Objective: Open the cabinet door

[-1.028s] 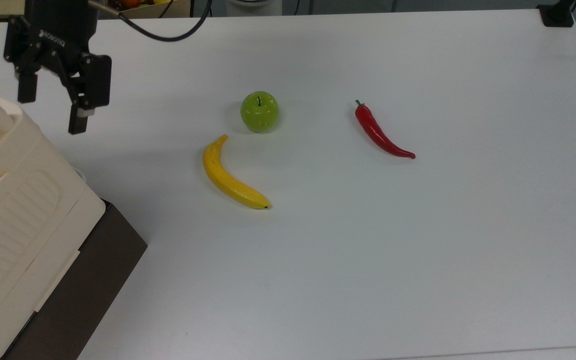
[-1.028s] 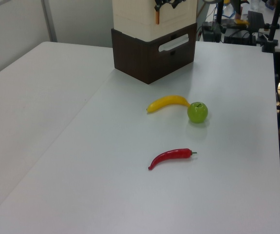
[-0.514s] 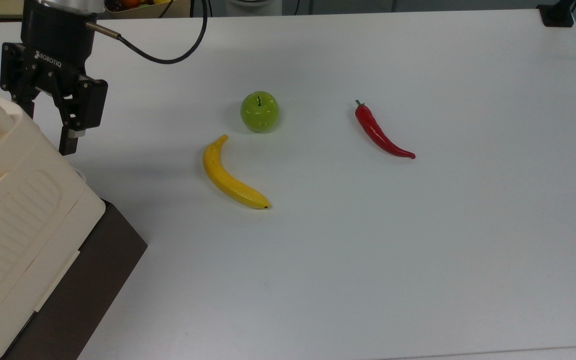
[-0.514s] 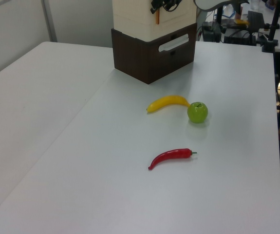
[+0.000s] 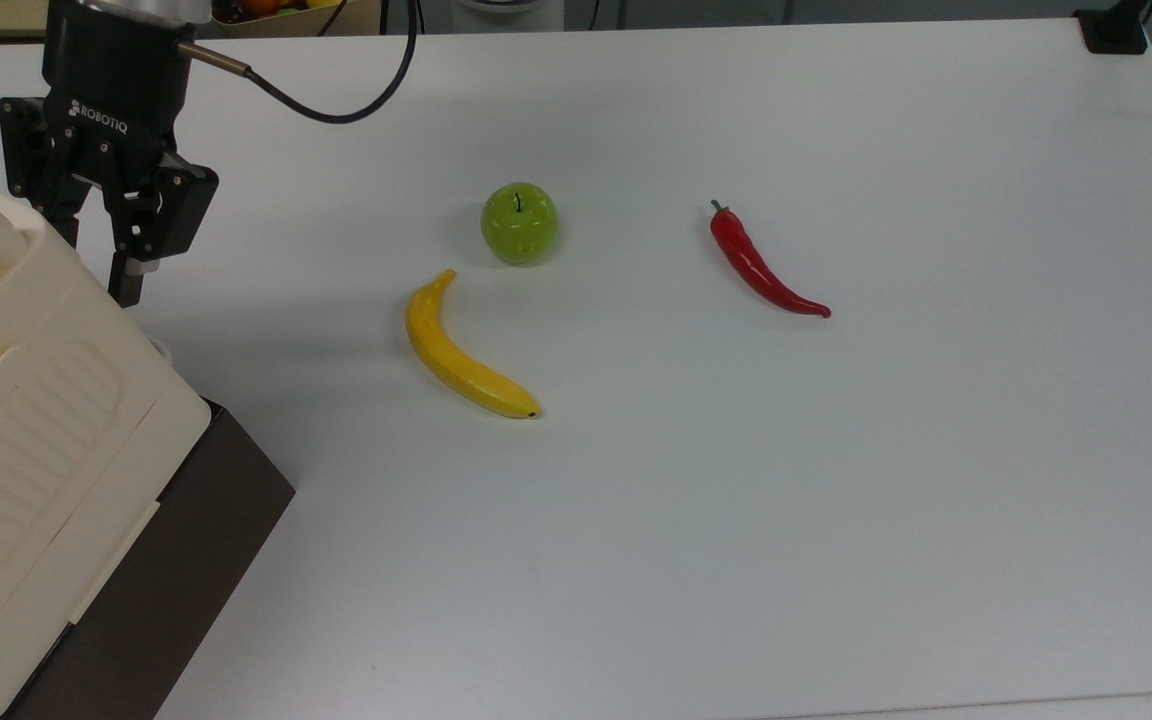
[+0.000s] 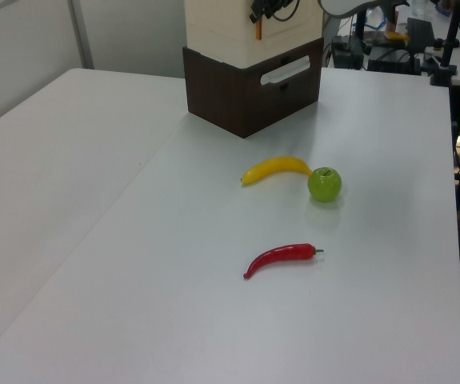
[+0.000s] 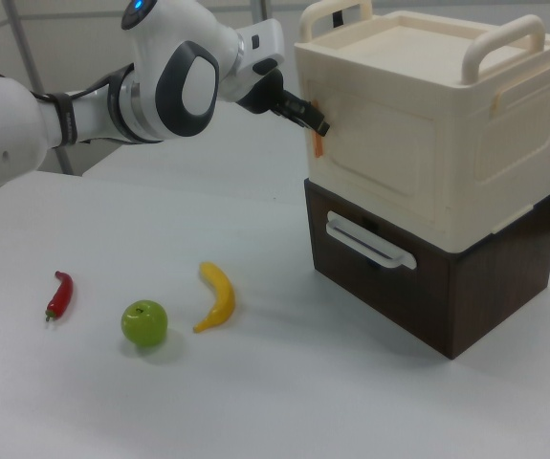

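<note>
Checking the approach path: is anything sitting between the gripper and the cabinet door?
Nothing. In the right view the gripper is at the cabinet door, next to its orange tab; whether they touch is unclear. The banana lies lower, on the table.

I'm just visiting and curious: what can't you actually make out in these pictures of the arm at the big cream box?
- Gripper fingertips: right view, too small against the cabinet door to tell contact.
- One finger: top view, hidden behind the cabinet.
- Cabinet: top view, cut off by the top view's left edge.
</note>
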